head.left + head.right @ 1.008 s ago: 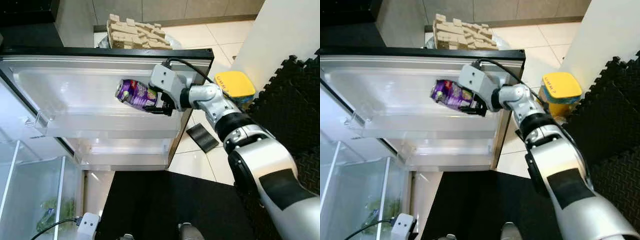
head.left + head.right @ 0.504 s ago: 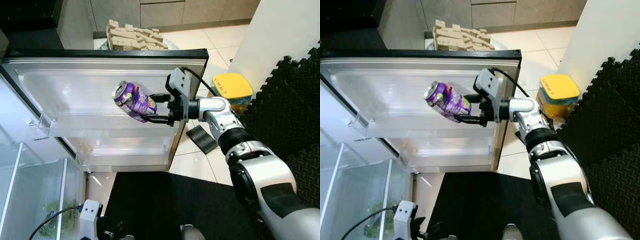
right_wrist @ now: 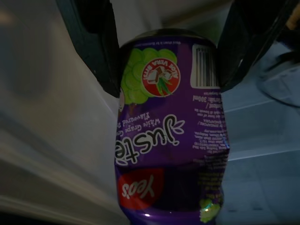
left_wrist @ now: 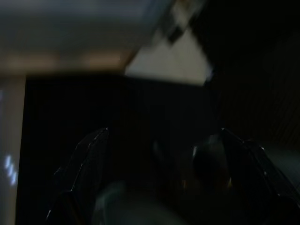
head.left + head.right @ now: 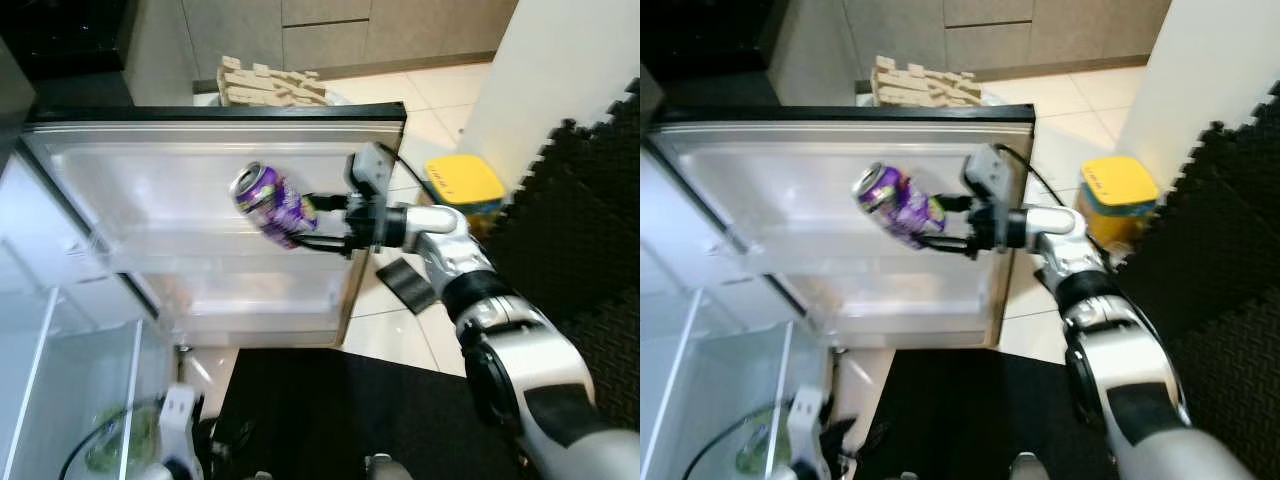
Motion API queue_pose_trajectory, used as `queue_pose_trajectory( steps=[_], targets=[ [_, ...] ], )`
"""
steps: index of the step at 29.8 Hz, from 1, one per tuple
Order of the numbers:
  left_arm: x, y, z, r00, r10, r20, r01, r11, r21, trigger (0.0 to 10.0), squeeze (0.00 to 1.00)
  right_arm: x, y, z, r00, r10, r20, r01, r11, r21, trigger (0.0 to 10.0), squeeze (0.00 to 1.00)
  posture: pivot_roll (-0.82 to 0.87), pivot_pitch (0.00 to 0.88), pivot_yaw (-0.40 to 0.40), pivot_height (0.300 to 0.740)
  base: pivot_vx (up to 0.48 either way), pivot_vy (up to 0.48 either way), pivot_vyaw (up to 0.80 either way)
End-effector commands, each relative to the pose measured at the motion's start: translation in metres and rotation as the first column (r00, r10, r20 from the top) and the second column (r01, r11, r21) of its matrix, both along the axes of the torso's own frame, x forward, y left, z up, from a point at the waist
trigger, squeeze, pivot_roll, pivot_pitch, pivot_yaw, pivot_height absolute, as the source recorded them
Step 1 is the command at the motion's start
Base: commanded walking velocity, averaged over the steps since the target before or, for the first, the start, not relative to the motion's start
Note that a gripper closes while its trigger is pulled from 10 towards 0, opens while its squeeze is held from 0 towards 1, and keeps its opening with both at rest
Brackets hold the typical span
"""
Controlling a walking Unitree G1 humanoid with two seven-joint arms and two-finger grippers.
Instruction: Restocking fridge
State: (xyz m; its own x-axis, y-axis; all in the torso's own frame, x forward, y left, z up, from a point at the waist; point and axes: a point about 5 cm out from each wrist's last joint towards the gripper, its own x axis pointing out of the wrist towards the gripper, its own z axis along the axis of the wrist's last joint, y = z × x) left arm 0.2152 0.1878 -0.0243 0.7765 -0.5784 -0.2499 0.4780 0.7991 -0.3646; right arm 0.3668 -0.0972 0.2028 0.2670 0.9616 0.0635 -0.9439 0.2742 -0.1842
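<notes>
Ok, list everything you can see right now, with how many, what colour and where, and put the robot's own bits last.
Drink can: one, purple, tilted, held in front of the fridge door's inner side.
Fridge door: one, white inside with a black edge, swung open, with moulded shelves.
Glass shelves: two, clear, inside the fridge at lower left, something green beneath.
Yellow-lidded container: one, on the tiled floor beyond the door.
Foam mats: black, at right.
Beige stacked pieces: one pile, behind the door.
Right claw: shut on the can.
Left claw: low, in shade.
</notes>
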Motion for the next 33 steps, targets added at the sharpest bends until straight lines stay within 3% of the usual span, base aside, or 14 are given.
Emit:
queue_pose_trajectory(
  steps=[1,8,13,19,21,26,28,33],
  targets=[
    [0.013,-0.003,0.016,0.995,-0.046,0.088,0.049,0.998,-0.038,10.0,0.00,-0.004,-0.003,-0.001,1.000,0.012,-0.008,-0.012,0.999,0.052,10.0,0.00,0.00,0.092,0.012,0.740,0.000,0.000,0.00],
    [0.036,-0.011,0.050,0.958,-0.141,0.249,0.165,0.983,-0.079,10.0,0.00,-0.023,-0.015,-0.010,0.999,0.030,-0.029,-0.026,0.991,0.132,10.0,0.00,-0.01,0.077,0.015,0.740,0.000,0.000,0.00],
    [0.039,-0.013,0.055,0.949,-0.156,0.274,0.184,0.980,-0.079,10.0,0.00,-0.025,-0.018,-0.012,0.999,0.022,-0.030,-0.017,0.991,0.132,10.0,0.00,-0.01,0.077,0.015,0.740,0.000,0.000,0.00],
    [0.054,-0.016,0.086,0.907,-0.176,0.383,0.231,0.967,-0.104,10.0,0.00,-0.041,-0.037,-0.017,0.998,-0.033,-0.047,0.038,0.992,0.121,10.0,0.00,-0.02,0.067,0.022,0.740,0.000,0.000,0.00],
    [0.054,-0.016,0.086,0.907,-0.176,0.383,0.231,0.967,-0.104,10.0,0.00,-0.041,-0.037,-0.017,0.998,-0.033,-0.047,0.038,0.992,0.121,10.0,0.00,-0.02,0.067,0.022,0.740,0.000,0.000,0.00],
    [0.062,-0.013,0.109,0.877,-0.169,0.451,0.251,0.960,-0.128,10.0,0.00,-0.050,-0.051,-0.024,0.995,-0.066,-0.078,0.074,0.992,0.101,10.0,0.00,-0.02,0.071,0.021,0.740,0.000,0.000,0.00],
    [0.067,-0.010,0.125,0.852,-0.167,0.495,0.263,0.956,-0.130,10.0,0.00,-0.057,-0.061,-0.031,0.991,-0.090,-0.102,0.099,0.992,0.083,10.0,0.00,-0.03,0.068,0.018,0.740,0.000,0.000,0.00],
    [0.070,-0.007,0.138,0.832,-0.165,0.530,0.272,0.953,-0.131,10.0,0.00,-0.065,-0.067,-0.034,0.988,-0.101,-0.119,0.110,0.991,0.070,10.0,0.00,-0.03,0.066,0.019,0.740,0.000,0.000,0.00]
  ],
)
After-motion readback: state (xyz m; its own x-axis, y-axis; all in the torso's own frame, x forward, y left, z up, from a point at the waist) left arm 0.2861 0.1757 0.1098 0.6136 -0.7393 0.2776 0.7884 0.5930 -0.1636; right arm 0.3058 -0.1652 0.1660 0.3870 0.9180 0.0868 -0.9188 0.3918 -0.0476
